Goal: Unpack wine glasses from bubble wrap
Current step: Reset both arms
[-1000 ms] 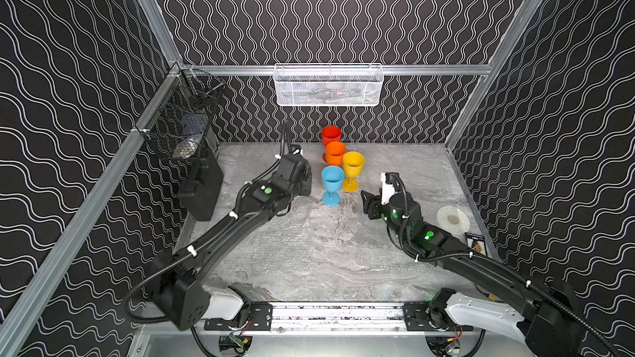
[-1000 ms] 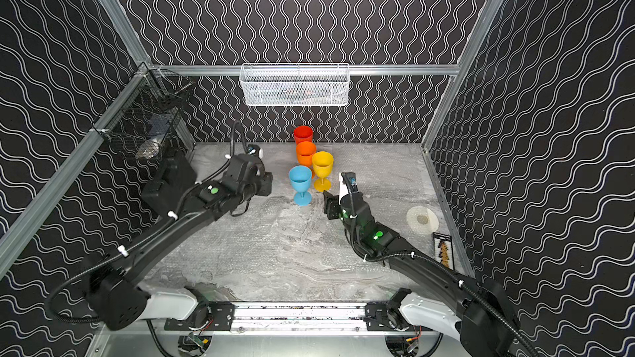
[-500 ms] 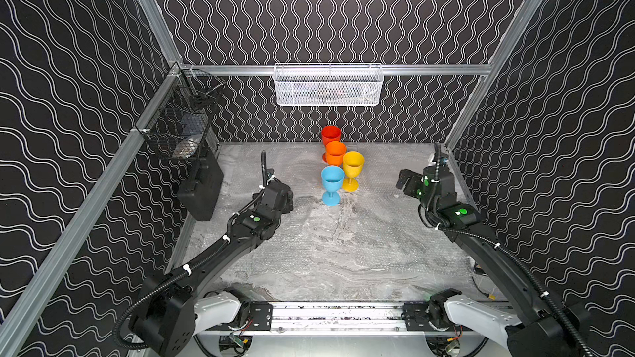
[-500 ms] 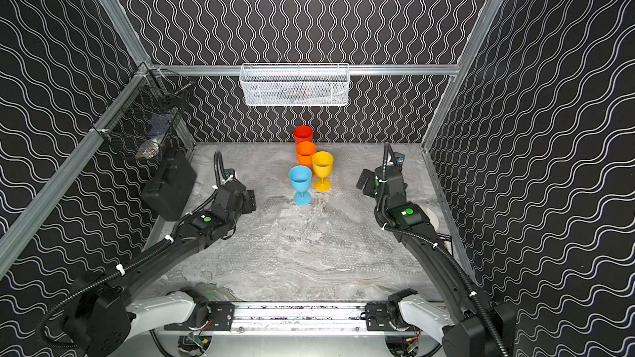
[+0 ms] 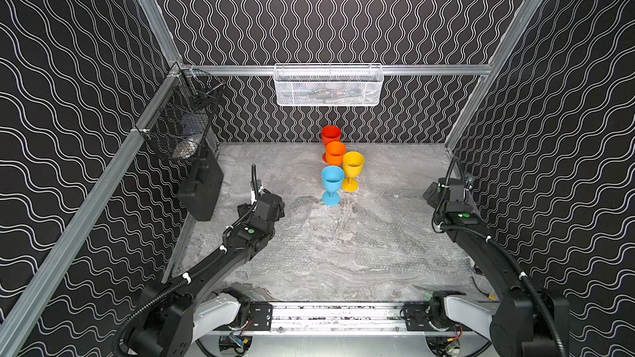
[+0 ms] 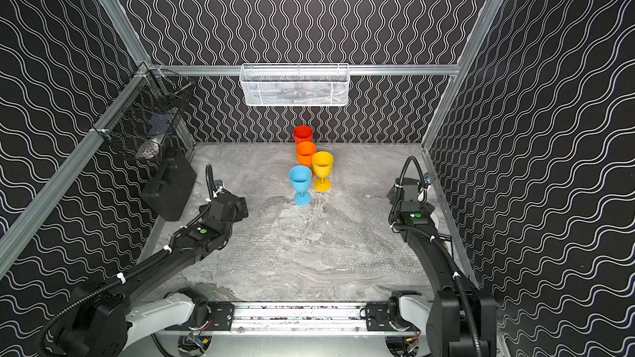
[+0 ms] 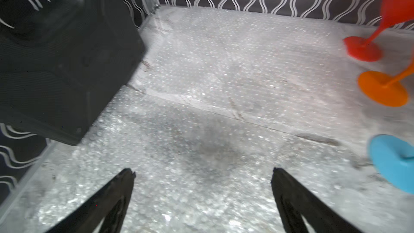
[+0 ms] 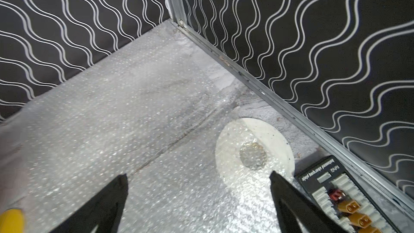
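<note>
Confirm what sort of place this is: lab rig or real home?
Most likely a lab test cell: wave-patterned walls on an aluminium frame, two arms mounted on a front rail, goblets standing on bubble wrap.

The left arm [image 5: 213, 262] and right arm [image 5: 481, 255] are black. Each has a green dot [image 5: 251, 231] near the wrist, ribbed black conduit [image 5: 505, 254] with white ties, and a white base housing [image 5: 216, 309]. The left tool [image 7: 202, 171] and right tool [image 8: 197, 177] have tapered black fingers [image 7: 107, 200].
</note>
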Tool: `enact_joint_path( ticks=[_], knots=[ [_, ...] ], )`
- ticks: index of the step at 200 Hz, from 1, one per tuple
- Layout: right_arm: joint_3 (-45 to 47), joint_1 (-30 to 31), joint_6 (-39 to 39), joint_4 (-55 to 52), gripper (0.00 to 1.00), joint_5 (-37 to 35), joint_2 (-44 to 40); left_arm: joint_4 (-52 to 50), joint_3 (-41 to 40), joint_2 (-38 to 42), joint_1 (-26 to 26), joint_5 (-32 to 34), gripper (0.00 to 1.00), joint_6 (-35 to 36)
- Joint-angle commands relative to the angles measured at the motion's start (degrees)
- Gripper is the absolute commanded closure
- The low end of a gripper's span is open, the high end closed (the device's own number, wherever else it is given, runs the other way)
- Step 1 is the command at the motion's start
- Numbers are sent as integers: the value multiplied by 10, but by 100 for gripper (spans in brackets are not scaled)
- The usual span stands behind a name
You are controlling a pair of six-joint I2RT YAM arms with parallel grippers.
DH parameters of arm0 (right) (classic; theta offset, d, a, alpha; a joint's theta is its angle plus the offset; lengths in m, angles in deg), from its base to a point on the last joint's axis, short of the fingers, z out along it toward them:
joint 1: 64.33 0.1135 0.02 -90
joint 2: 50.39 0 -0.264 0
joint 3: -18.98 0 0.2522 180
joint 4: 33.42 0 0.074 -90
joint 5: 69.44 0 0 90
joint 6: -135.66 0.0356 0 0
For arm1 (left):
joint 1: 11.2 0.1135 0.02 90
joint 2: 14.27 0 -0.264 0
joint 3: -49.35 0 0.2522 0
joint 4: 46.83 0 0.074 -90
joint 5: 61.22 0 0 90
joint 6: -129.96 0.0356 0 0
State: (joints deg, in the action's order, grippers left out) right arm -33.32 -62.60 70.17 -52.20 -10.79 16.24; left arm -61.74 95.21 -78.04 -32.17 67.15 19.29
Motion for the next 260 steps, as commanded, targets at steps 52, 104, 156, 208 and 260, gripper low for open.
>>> enact_joint_path(
  ticks=[52,104,156,208,260],
  knots=[
    [150,-2,-126,422,0,19,96,578,-212,-102,2,71,1,244],
    [184,-2,-136,565,0,20,180,894,-230,-325,21,3,1,286],
    [195,-3,-160,630,0,65,228,836,-213,-314,40,-81,1,288],
    [249,0,-219,836,0,172,312,838,-218,-322,65,-157,1,283],
    [169,-11,-210,644,0,199,292,764,-180,-328,93,-168,0,259]
  ],
)
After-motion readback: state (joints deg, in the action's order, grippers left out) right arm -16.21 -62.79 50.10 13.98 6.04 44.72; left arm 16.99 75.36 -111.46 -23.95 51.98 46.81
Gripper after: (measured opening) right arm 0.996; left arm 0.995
